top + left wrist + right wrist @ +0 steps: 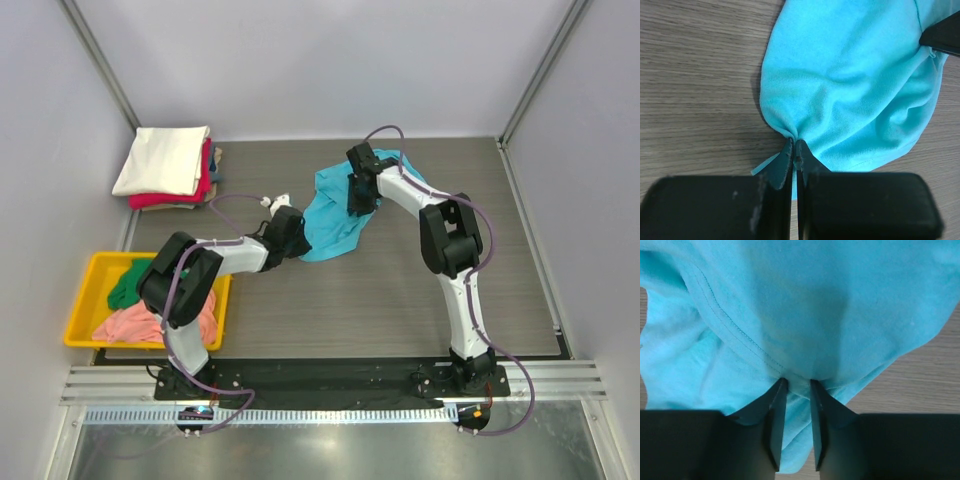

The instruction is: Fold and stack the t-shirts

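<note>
Left fingers, at bottom centre of the left wrist view, are closed to a hairline gap. They pinch a gathered edge of the turquoise-blue short-sleeved cloth t-shirt, and cloth fans out from that pinch toward the upper right of the frame. Right fingers stand slightly apart (the gap is filled with fabric) and clamp a fold just beneath a stitched hem.

Seen from overhead, this garment lies crumpled above centre on the grey wood-grain tabletop, with one arm at its left edge and the other at its top. Judgement: the two separate grip points serve to spread the cloth flat before folding; it is not yet laid out.

At upper left sits a folded stack with a cream-white t-shirt over a red t-shirt, the likely destination. At lower left, the yellow plastic tray holds a green t-shirt and a salmon-pink t-shirt, both unfolded.
</note>
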Robot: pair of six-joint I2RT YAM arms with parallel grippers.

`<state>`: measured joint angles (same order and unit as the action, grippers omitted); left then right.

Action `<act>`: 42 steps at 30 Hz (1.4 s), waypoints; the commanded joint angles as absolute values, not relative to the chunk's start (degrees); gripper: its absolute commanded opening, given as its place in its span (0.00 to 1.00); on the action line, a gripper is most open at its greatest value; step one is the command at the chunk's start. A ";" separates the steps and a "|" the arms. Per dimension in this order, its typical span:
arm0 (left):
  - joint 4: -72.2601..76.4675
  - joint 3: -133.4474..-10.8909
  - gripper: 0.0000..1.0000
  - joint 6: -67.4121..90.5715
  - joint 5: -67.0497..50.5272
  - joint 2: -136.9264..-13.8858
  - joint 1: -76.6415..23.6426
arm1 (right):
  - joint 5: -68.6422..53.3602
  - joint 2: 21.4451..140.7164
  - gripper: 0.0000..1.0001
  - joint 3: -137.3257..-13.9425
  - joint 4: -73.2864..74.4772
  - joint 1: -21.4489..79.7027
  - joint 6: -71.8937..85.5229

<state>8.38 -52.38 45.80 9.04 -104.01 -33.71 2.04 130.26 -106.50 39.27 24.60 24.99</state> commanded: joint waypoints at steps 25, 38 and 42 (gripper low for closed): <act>-2.11 -51.06 0.00 43.33 12.74 -109.95 -33.31 | 2.20 126.39 0.09 -118.30 47.55 22.68 22.33; -2.73 -50.45 0.00 43.33 13.62 -109.60 -32.43 | -1.40 124.63 0.20 -116.98 47.64 19.25 21.71; -2.81 -50.45 0.00 43.24 13.54 -109.51 -32.43 | -2.11 124.80 0.06 -115.93 47.55 19.16 21.71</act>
<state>9.23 -53.45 45.82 9.45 -105.27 -33.63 -0.34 128.86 -116.03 47.66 18.79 22.46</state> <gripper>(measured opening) 0.009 0.099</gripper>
